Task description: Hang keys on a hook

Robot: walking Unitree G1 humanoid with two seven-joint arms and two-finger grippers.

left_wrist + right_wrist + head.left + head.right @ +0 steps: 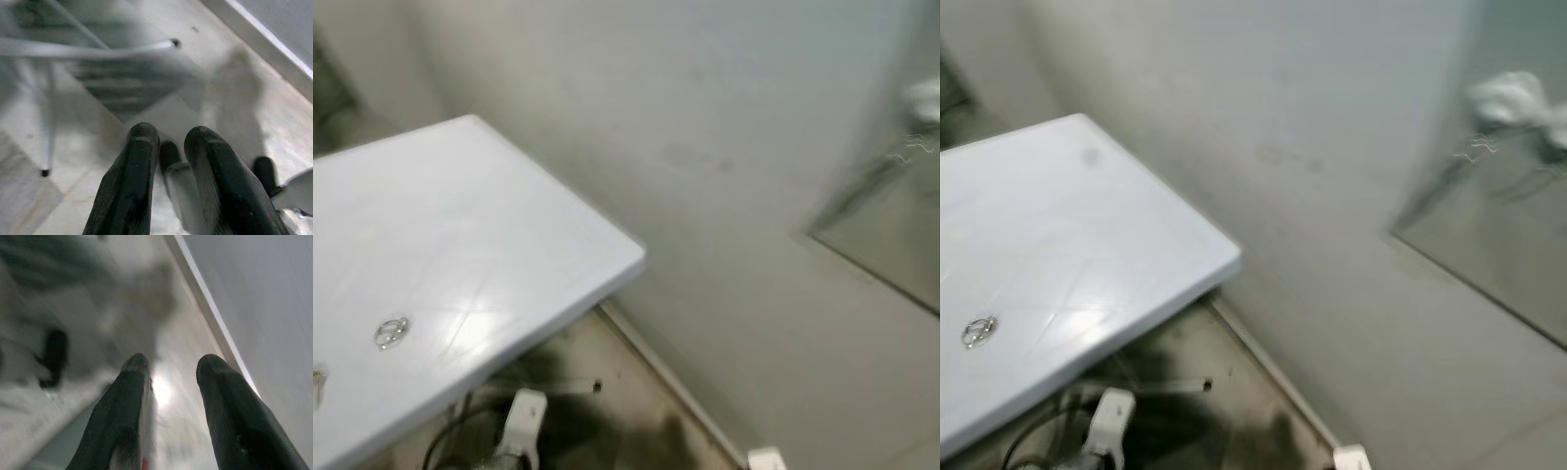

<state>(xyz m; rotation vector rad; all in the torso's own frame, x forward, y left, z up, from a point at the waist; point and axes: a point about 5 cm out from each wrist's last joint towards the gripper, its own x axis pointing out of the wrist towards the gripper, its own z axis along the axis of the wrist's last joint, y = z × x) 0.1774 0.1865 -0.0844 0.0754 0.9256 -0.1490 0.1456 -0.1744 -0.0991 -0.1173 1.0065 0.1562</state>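
Keys [391, 332] are lying as a small metal ring on the white tabletop [489, 235], close to its near edge; a second bit of metal [317, 382] is showing at the picture's edge, too cut off to be identified. No hook is being made out on the grey wall [705, 147].

Left gripper [168, 147]: jaws are being held slightly parted, nothing between them, pointed down at the floor [234, 98] below the tabletop, well under the keys. Right gripper [168, 372]: jaws are being held open wider and bare, aimed at the floor beside the skirting [210, 308].

Step judged: approach, pickup not yet begun. Next move is calling for a gripper to be raised above the tabletop and closed on the ring.
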